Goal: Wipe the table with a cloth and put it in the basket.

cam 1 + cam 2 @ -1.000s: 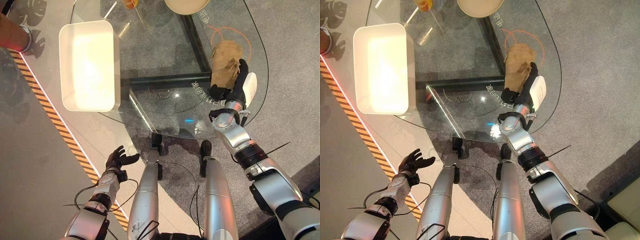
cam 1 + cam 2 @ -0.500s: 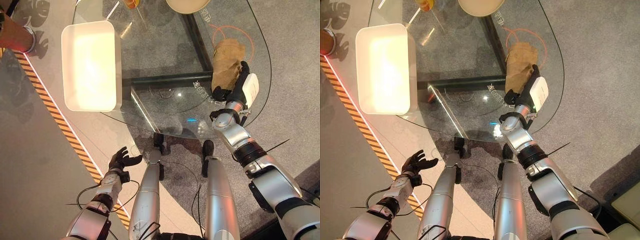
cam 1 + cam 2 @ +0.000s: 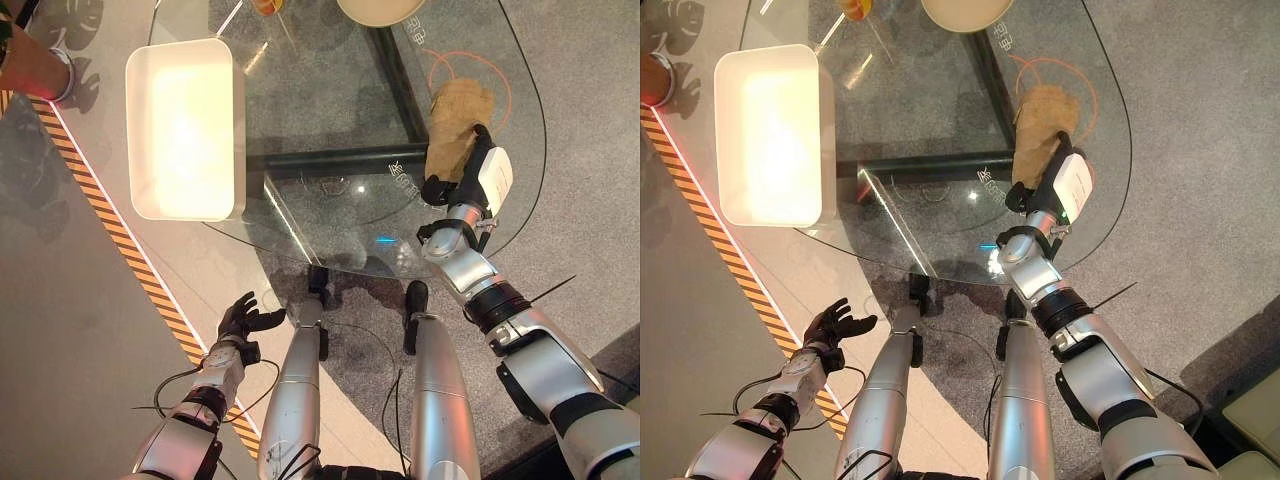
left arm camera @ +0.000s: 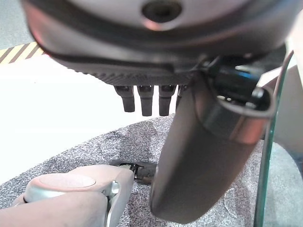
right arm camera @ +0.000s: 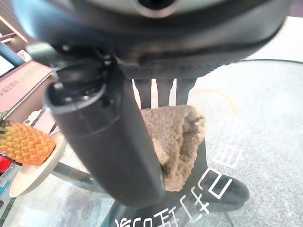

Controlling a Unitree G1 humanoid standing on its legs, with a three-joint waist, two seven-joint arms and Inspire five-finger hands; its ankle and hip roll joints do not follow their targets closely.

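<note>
Right eye view frames are showing the right hand (image 3: 1058, 182) lowering slightly over the glass desk (image 3: 930, 150), with the tan cloth (image 3: 1038, 130) in the same spot near the orange ring marking as one second ago, which suggests that the reach for the cloth is in progress and the transfer to the white basket (image 3: 770, 135) is not yet begun. The cloth is lying thick and bulky on the desk beneath and ahead of the right hand, whose open fingers and thumb are on either side of it rather than gripping it. The left hand (image 3: 240, 318) is hanging relaxed and empty, low beside the desk and well apart from the basket.
</note>
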